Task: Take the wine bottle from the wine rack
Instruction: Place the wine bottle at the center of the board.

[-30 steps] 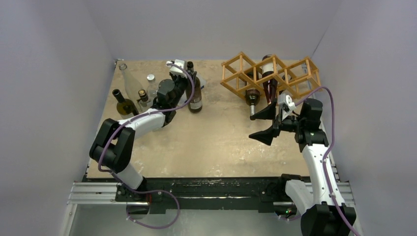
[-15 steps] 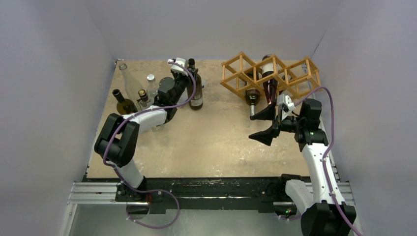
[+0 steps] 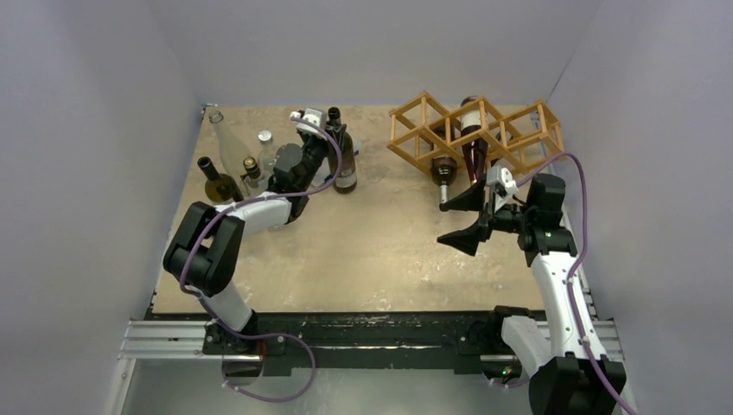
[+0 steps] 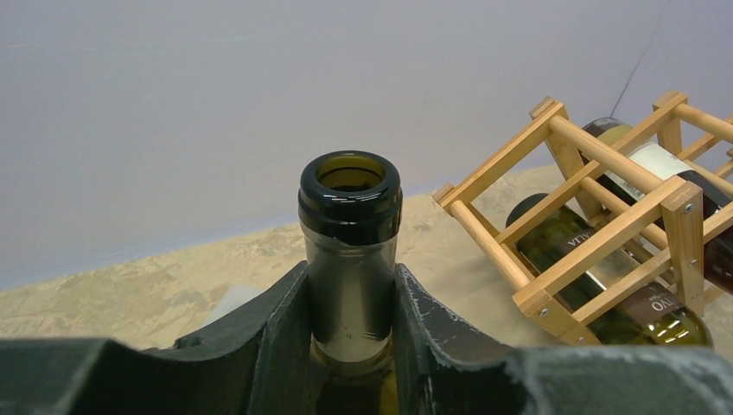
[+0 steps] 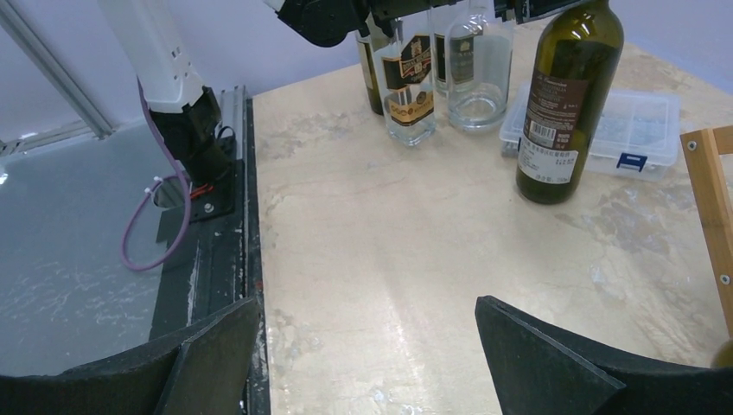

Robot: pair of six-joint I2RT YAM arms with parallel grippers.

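A dark green wine bottle stands upright on the table, left of the wine rack. My left gripper is shut on its neck, one finger against each side below the lip. The wooden rack still holds a green bottle and a dark red bottle, both lying down. My right gripper hovers open just in front of the rack, with only bare table between its fingers. The right wrist view shows the held bottle and a rack post.
Several other bottles stand at the back left: a tall clear one, a dark one and two small ones. A clear plastic compartment box lies behind the held bottle. The table's near edge and black rail run along the left of the right wrist view.
My left arm's elbow has shifted a little while its gripper stays on the bottle neck. The bottle is still upright in almost the same spot. The right arm has not moved.
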